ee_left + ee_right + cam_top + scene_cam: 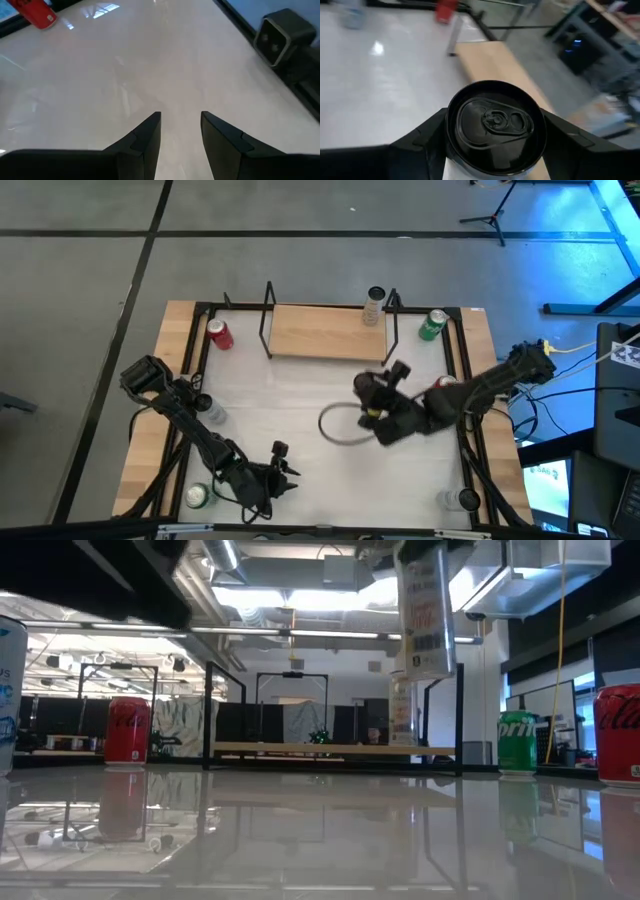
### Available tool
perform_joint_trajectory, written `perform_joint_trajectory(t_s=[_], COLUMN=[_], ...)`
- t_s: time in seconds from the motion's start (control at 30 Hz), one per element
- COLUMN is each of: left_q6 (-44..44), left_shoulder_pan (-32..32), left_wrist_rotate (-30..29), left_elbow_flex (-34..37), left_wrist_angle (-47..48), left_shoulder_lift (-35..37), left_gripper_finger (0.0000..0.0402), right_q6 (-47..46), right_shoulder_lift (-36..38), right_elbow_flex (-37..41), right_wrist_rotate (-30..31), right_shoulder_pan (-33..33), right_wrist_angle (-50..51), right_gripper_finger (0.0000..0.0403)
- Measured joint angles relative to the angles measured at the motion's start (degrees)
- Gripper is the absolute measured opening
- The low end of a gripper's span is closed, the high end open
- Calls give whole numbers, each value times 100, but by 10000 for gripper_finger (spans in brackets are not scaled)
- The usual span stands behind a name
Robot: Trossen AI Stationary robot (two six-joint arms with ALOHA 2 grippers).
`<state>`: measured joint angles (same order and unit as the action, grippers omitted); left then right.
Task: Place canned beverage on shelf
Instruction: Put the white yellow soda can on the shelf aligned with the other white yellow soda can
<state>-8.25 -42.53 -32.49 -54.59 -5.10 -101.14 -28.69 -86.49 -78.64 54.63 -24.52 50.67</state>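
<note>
Above the glossy white table (300,405), mid-field:
Right gripper (492,131): dark fingers clamped on a cylindrical can (492,125), black lid, held aloft.
Shelf (325,332): light-wood board, black rod frame, beyond the can.
Left gripper (180,132): near edge, slightly parted, empty.

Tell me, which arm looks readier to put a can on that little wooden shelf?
The right arm. Its fingers already grip a black-topped can, raised off the table just in front of the shelf. The left gripper waits empty at the near edge.
</note>
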Motion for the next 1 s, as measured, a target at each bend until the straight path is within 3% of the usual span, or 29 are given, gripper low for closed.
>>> perform_joint_trajectory(t_s=[0.2, 0.3, 0.5, 0.77, 1.0], left_q6=[114, 162, 894, 1036, 1024], left_shoulder_pan=[332, 484, 713, 1155, 1257], left_wrist_rotate=[82, 414, 717, 859, 1004], left_elbow_flex=[366, 391, 389, 389, 389], left_wrist_angle=[-645, -1068, -1129, -1086, -1080], left_shoulder_lift=[0, -2, -2, -2, -2], left_gripper_finger=[131, 131, 131, 131, 131], right_q6=[1188, 1988, 3357, 3745, 3838], right_shoulder_lift=[435, 725, 1419, 1712, 1701], right_elbow_flex=[1, 55, 566, 1409, 2202], right_wrist_rotate=[-710, -1239, -3161, -4792, -5290], right_shoulder_pan=[1102, 1673, 3088, 4554, 4954], right_wrist_angle=[-69, -449, -1505, -2308, -3208], right_gripper_finger=[237, 237, 237, 237, 237])
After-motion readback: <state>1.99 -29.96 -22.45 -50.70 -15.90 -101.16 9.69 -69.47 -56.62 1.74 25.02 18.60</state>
